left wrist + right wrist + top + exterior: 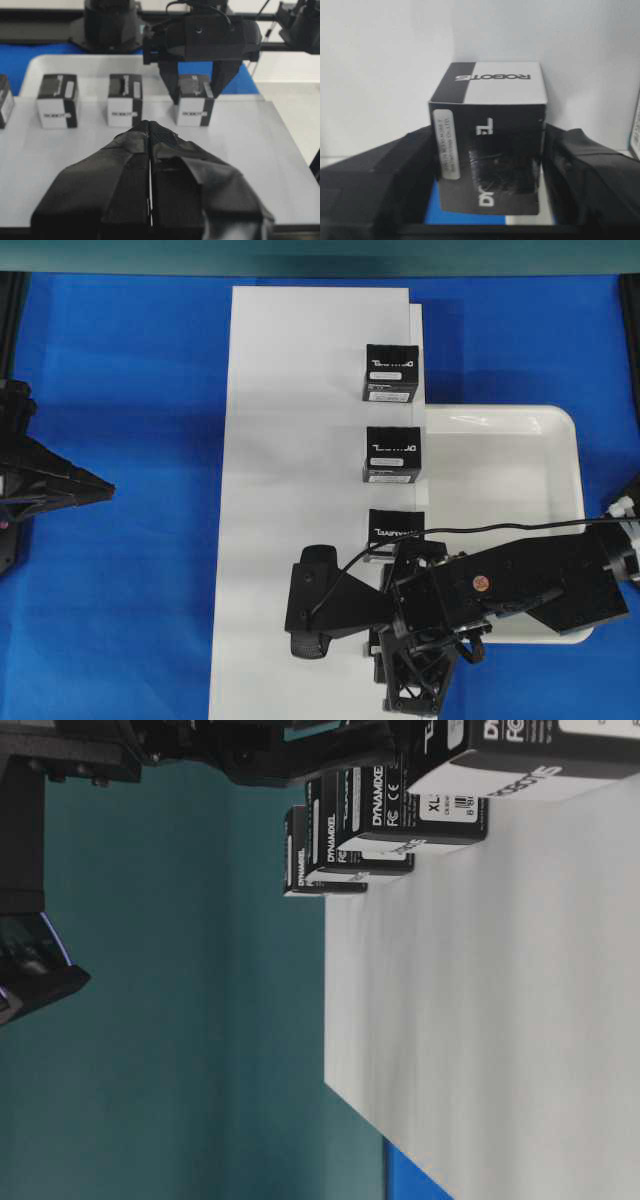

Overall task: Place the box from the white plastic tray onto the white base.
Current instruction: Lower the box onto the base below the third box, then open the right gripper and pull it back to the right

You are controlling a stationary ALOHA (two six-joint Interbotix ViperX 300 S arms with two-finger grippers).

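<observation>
Box (487,135) stands on white base (290,490), fourth in its row, between my right gripper (487,165) fingers, which sit slack beside its walls. Rigid card, likely light, glossy; take flat opposite sides. Left-wrist view shows fingers straddling it; overhead, my arm hides it. Left gripper (150,125) pressed closed, empty.

Three boxes (391,372) stand in a row along the white base's (290,490) right edge; the white plastic tray (520,440) lies just beside it on the right.
</observation>
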